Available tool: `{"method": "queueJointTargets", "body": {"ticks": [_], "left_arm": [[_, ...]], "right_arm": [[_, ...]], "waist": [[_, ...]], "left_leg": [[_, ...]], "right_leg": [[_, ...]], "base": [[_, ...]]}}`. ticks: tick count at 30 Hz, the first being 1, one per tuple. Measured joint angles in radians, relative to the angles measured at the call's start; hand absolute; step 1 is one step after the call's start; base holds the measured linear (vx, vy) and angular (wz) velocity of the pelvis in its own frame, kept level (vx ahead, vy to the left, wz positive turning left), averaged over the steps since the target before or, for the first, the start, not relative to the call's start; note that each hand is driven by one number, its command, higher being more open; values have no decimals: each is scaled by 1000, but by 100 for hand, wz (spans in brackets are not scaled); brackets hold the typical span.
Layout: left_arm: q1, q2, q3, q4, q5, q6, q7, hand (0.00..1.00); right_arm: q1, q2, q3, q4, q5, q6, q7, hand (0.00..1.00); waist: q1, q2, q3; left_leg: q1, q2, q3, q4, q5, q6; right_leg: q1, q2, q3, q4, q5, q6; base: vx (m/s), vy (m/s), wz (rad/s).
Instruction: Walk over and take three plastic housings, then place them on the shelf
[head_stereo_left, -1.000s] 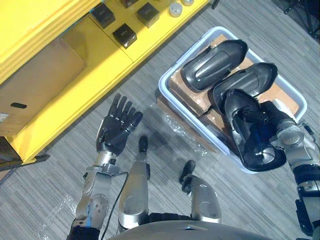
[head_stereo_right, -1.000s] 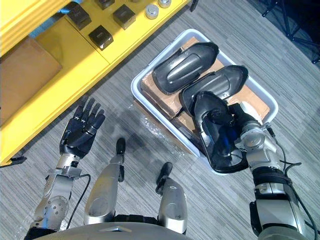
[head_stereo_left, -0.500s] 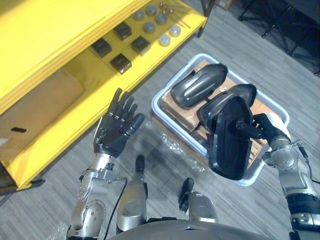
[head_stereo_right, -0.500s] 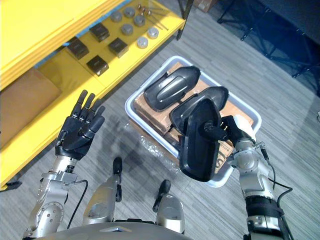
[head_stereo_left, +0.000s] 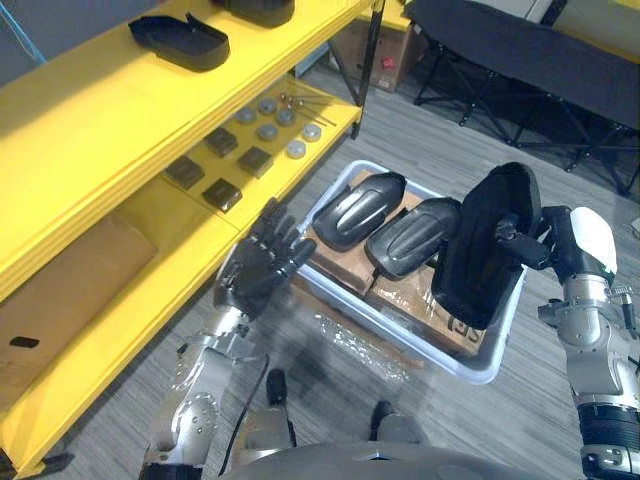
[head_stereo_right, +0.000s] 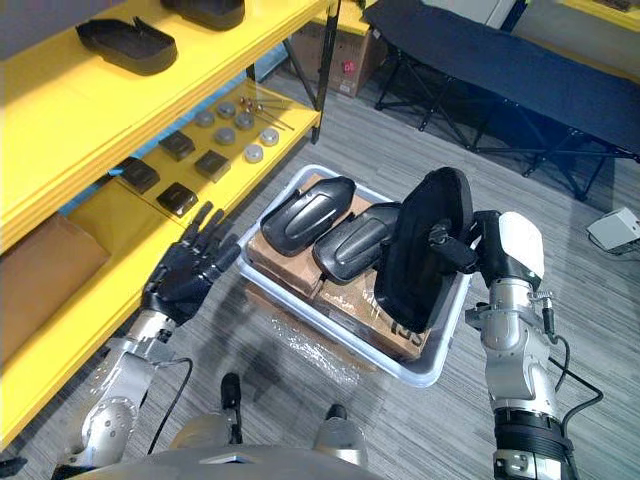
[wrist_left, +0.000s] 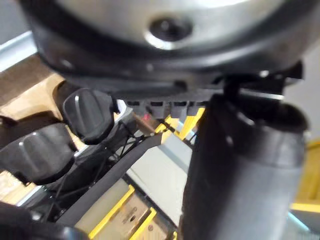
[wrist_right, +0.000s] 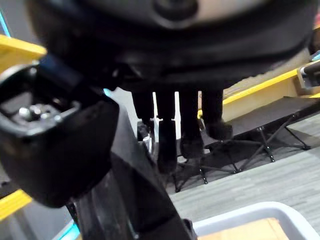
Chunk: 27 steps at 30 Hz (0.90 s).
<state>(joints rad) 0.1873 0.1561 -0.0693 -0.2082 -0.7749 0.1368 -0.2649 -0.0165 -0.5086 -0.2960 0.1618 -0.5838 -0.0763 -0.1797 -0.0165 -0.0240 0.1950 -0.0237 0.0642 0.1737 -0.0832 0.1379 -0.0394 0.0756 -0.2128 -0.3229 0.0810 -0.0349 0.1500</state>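
Note:
My right hand (head_stereo_right: 478, 250) is shut on a black plastic housing (head_stereo_right: 418, 262), held upright above the right end of a white bin (head_stereo_right: 426, 366); my fingers (wrist_right: 192, 125) curl over the housing's edge (wrist_right: 120, 200). Two more dark housings (head_stereo_right: 306, 213) (head_stereo_right: 352, 243) lie side by side in the bin on cardboard. My left hand (head_stereo_right: 187, 268) is open, fingers spread, raised between the bin and the yellow shelf (head_stereo_right: 90, 110). Another black housing (head_stereo_right: 125, 44) rests on the shelf's upper level, and a second dark piece (head_stereo_right: 205, 10) sits further along it.
The shelf's lower level (head_stereo_left: 195, 215) carries small dark blocks (head_stereo_left: 222, 193) and round metal discs (head_stereo_left: 296, 149). A brown cardboard sheet (head_stereo_left: 60, 290) lies lower on the shelf. A folding cot (head_stereo_right: 520, 70) with black legs stands behind the bin. Clear plastic wrap (head_stereo_left: 350, 335) lies on the grey floor.
My right hand has lifted the housing out of the bin and stood it upright. The camera has tilted up, bringing the shelf's upper level into view. My left hand has risen, open.

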Motion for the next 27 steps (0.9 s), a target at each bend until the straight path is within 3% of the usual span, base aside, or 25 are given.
{"method": "queueJointTargets", "body": {"ticks": [7, 11, 16, 18, 22, 24, 27], "left_arm": [[-146, 22, -144, 177, 14, 46, -84, 100], [-299, 50, -226, 293, 15, 47, -139, 100], [-415, 51, -279, 391, 6, 44, -138, 100], [-424, 50, -281, 407, -7, 34, -117, 100], [-427, 39, -285, 463, 2, -78, 21, 100], [-432, 25, -279, 485, 78, -143, 121, 100], [-437, 4, -252, 509, 125, -196, 196, 100]], "right_arm": [[-46, 0, 55, 4, 0, -122, -101, 0], [-104, 0, 102, 39, 0, -254, -134, 0], [-142, 0, 132, 40, 1, -406, -137, 0], [-161, 0, 140, 40, 1, -441, -139, 0], [-171, 0, 160, 33, 1, -527, -152, 0], [-170, 1, 172, 25, 0, -550, -152, 0], [-166, 14, 180, 8, 2, -559, -152, 0]], "waist": [[-21, 32, -22], [-43, 35, -31], [-49, 23, -44], [-55, 18, -47], [-66, 9, -54], [-68, 5, -56], [-67, 4, -57]], "left_leg": [[26, 9, 39, -6, 5, 3], [29, 12, 46, -6, 12, 5], [28, 12, 54, -7, 16, 9], [28, 11, 54, -7, 20, 10], [28, 11, 53, -6, 21, 10], [29, 11, 52, -6, 21, 10], [30, 11, 47, -7, 22, 9]], "right_leg": [[16, 6, 34, -49, 39, -4], [17, 10, 47, -67, 57, -9], [19, 12, 56, -89, 77, -9], [20, 12, 57, -91, 79, -8], [22, 13, 57, -91, 81, -9], [27, 13, 58, -90, 81, -9], [31, 14, 55, -90, 81, -9]], "base": [[-65, 19, -18], [-78, 17, -8], [-22, 14, -7], [0, 0, 0], [0, 0, 0], [0, 0, 0], [-19, 6, 3]]}}
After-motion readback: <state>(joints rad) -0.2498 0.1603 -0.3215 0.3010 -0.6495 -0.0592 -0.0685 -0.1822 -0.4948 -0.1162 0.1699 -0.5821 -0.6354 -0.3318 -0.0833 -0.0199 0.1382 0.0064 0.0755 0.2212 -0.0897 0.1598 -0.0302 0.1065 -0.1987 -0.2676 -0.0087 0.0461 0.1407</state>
